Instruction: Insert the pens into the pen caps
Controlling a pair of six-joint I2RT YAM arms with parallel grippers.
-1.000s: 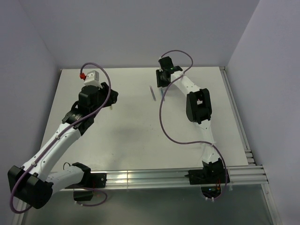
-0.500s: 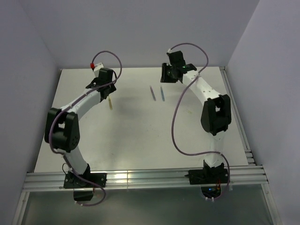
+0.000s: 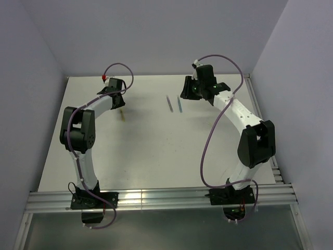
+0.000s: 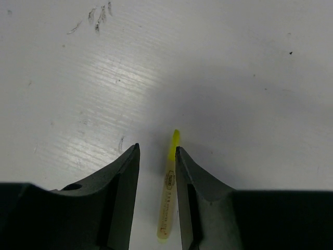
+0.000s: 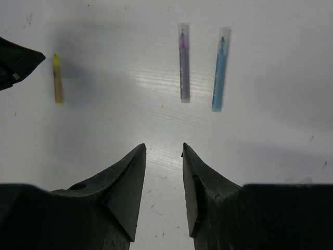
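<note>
Three pens lie flat on the white table (image 3: 156,156) near its far edge. The yellow pen (image 4: 169,192) lies lengthwise between the fingers of my left gripper (image 4: 156,148), close to the right finger, and the jaws stand open around it. It also shows as the yellow pen (image 3: 122,115) just in front of my left gripper (image 3: 118,103). The grey-purple pen (image 5: 184,67) and the blue pen (image 5: 219,78) lie side by side, each with a clear pen cap (image 5: 183,32) over its far tip. My right gripper (image 5: 163,148) is open and empty, short of them.
Grey walls close the table at the back and both sides. An aluminium rail (image 3: 161,197) runs along the near edge by the arm bases. Purple cables loop off both arms. My left gripper's tip (image 5: 15,65) shows at the left edge of the right wrist view.
The right arm has swung its elbow outward, and the left gripper has come down toward the table. The yellow and blue pens, already in view a second ago, still show on the table.
</note>
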